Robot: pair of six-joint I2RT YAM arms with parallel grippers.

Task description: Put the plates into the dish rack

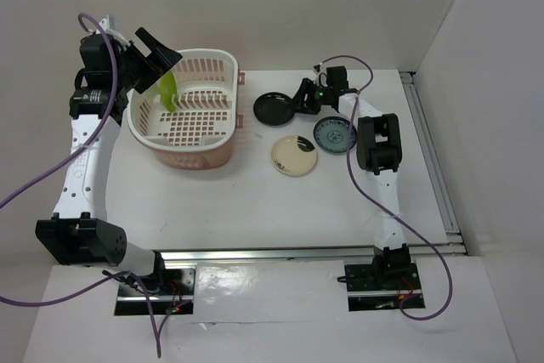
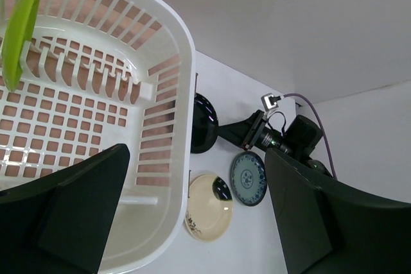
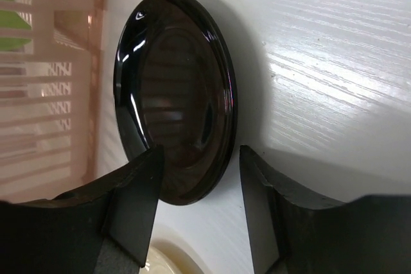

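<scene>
The pale pink dish rack stands at the far left. The lime green plate stands on edge inside it, also in the left wrist view. My left gripper is open and empty above the rack's far left end. The glossy black plate lies on the table right of the rack. My right gripper is closing at its right rim. In the right wrist view the fingers straddle the black plate's near edge and are closing. The cream plate and the blue patterned plate lie nearby.
The right arm's elbow hangs just right of the blue plate. A metal rail runs along the table's right edge. Walls close in at the back and right. The cream plate lies close to my right gripper's fingers.
</scene>
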